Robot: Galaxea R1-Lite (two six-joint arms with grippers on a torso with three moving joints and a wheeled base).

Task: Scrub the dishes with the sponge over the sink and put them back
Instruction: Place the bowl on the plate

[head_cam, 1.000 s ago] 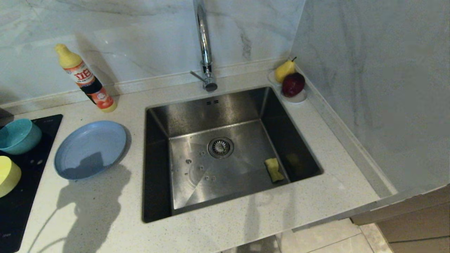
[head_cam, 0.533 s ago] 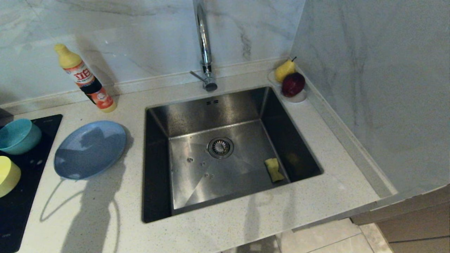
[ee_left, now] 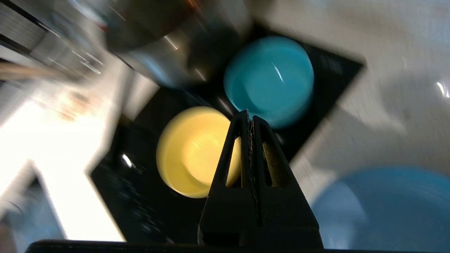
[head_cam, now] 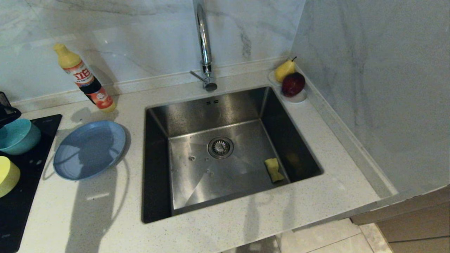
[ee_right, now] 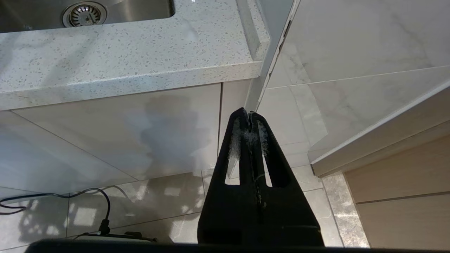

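The teal-blue bowl (head_cam: 17, 135) (ee_left: 269, 80) and the yellow bowl (head_cam: 7, 175) (ee_left: 193, 151) stand on a black hob at the far left. To their right the grey-blue plate (head_cam: 89, 149) (ee_left: 383, 211) lies on the counter. A yellow sponge (head_cam: 274, 169) rests on the floor of the steel sink (head_cam: 197, 186), by its right wall. My left gripper (ee_left: 249, 114) hovers shut and empty above the gap between the two bowls; only a dark piece of it (head_cam: 7, 111) shows at the head view's left edge. My right gripper (ee_right: 248, 112) is shut and empty, parked in front of the counter's front edge.
A detergent bottle (head_cam: 84, 79) stands behind the plate. The chrome tap (head_cam: 204, 45) rises behind the sink. A white saucer (head_cam: 297, 97) with a pear and an apple sits in the back right corner by the wall. A metal pot (ee_left: 168, 45) stands beyond the hob (head_cam: 21, 203).
My left arm has come into the head view at the left edge, above the teal bowl. Its shadow has slid over the plate toward the back. Dishes and sponge have not moved.
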